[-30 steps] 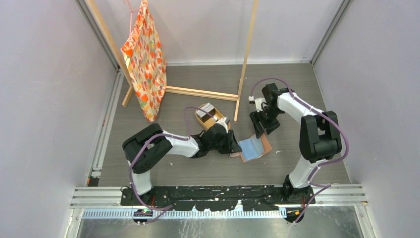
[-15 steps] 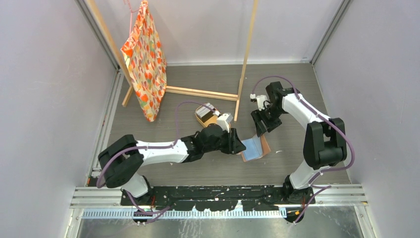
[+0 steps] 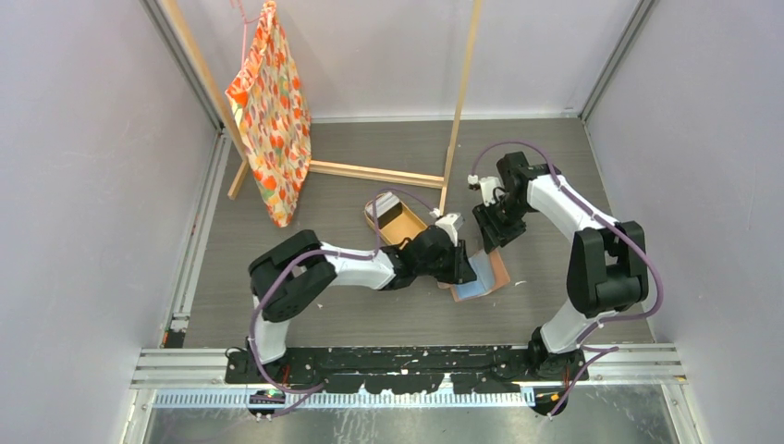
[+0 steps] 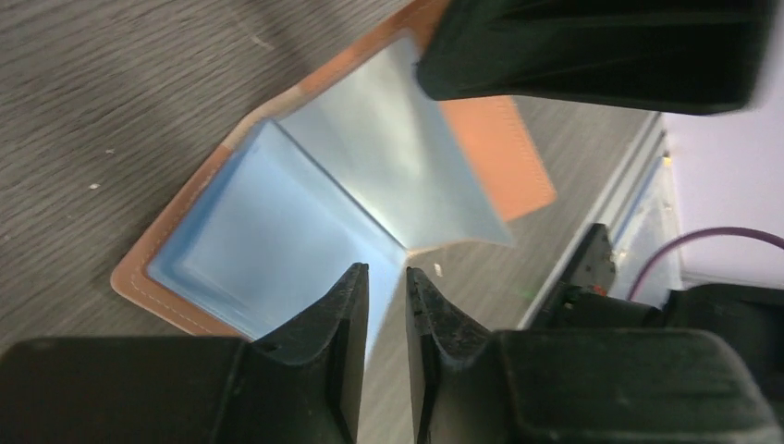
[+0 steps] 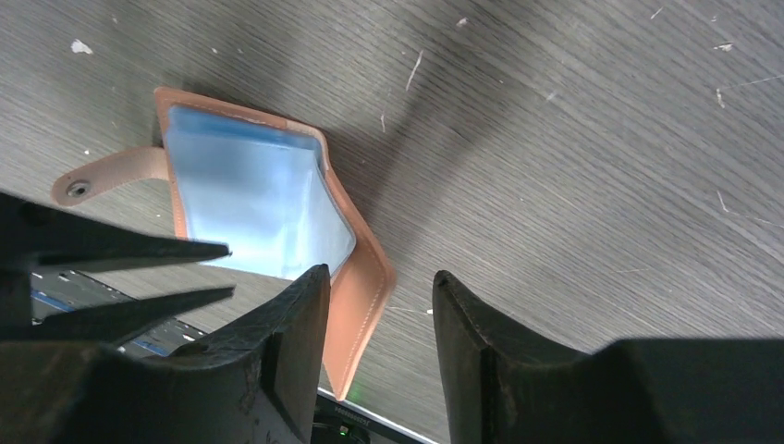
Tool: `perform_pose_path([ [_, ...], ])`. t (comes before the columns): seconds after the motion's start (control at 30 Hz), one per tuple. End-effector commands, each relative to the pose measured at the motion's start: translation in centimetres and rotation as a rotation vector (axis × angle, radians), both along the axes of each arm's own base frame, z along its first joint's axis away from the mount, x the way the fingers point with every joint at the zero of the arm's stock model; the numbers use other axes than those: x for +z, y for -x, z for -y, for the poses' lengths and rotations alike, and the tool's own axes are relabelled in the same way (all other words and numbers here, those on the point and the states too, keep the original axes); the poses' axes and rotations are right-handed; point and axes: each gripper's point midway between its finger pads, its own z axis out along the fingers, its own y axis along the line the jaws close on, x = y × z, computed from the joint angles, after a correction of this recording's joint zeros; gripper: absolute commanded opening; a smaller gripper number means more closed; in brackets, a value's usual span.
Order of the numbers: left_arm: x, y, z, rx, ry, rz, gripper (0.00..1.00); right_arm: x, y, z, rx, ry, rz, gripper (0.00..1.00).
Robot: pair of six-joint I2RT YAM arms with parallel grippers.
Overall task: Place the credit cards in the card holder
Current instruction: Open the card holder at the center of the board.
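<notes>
The card holder [image 3: 488, 275] lies open on the table, salmon-brown leather with glossy blue inner pockets [image 4: 277, 231]. One pocket leaf [image 4: 398, 157] stands up from the fold. My left gripper [image 3: 468, 269] hangs low over the holder's near half. Its fingers [image 4: 347, 305] stand a narrow gap apart over the pocket edge, with nothing visibly pinched. My right gripper [image 3: 490, 236] is open at the holder's far edge [image 5: 356, 296], its left fingertip beside the leather rim. The snap tab [image 5: 102, 180] sticks out sideways. Credit cards [image 3: 387, 201] lie in the far end of a tan tray.
The tan tray [image 3: 405, 225] sits just left of the card holder, under my left arm's cable. A wooden rack [image 3: 453, 120] with a hanging orange patterned bag [image 3: 273, 111] stands at the back. Walls close in on both sides.
My left arm has swung right, bringing its gripper onto the card holder's near half. Both grippers' fingers have drawn closer together. The right gripper has barely shifted.
</notes>
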Motion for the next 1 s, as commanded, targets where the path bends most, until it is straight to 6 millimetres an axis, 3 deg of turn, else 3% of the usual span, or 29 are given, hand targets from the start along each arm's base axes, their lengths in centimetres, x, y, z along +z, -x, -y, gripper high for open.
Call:
perform_pose_path([
  [0.0,-1.7,-0.6,1.0,0.002,-0.047,-0.020,0.21,-0.5,0.0,0.8,-0.014,0.035,-0.015,0.49],
  [0.13,-5.7,-1.0,-2.0,0.087,-0.136,-0.078,0.13,-1.5,-0.2,2.0,-0.027,0.110,-0.023,0.46],
  [0.27,-6.8,-0.3,-4.3,0.119,-0.170,-0.084,0.13,-2.9,0.3,3.0,-0.028,0.162,-0.074,0.44],
  [0.47,-7.9,1.0,-5.8,0.115,-0.185,-0.115,0.13,-4.8,1.6,1.4,0.026,0.162,-0.155,0.44],
  [0.6,-7.7,1.1,-6.6,0.127,-0.186,-0.106,0.13,-5.9,2.3,0.4,0.082,0.198,-0.183,0.47],
  [0.7,-6.6,1.1,-6.7,0.122,-0.174,-0.085,0.13,-5.5,2.0,-0.1,0.096,0.196,-0.162,0.51],
  [0.97,-2.6,1.2,-5.9,0.073,-0.171,-0.006,0.14,-0.2,0.1,-0.6,0.094,0.088,0.072,0.67],
])
